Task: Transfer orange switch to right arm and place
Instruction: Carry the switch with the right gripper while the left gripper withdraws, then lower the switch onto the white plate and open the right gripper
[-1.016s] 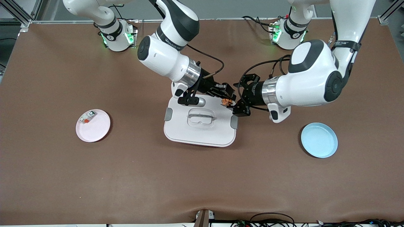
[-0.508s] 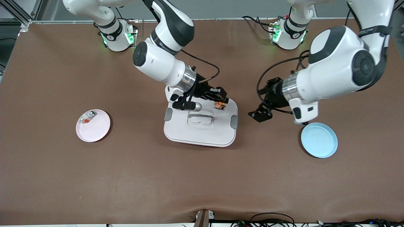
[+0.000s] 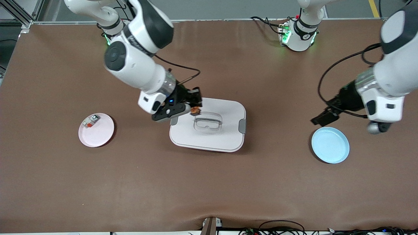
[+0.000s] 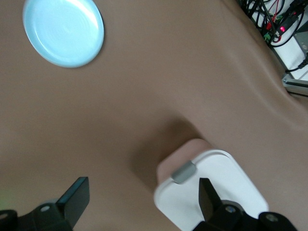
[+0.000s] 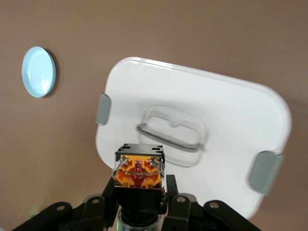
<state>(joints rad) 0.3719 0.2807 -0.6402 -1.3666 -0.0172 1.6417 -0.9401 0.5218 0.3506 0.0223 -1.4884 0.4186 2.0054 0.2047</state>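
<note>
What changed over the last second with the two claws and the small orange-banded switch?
The handover finished: the left claw let go of the small black switch with the orange middle band and drew back, open, toward the round light-blue plate. The right claw, shut on the switch, carried it across the white lidded box toward the round pink plate. Both plates and the box stayed put.

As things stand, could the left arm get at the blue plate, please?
Probably yes: the left gripper hangs open high up and off to one side of the blue plate, nothing between them, while the right gripper holds the orange switch elsewhere.
</note>
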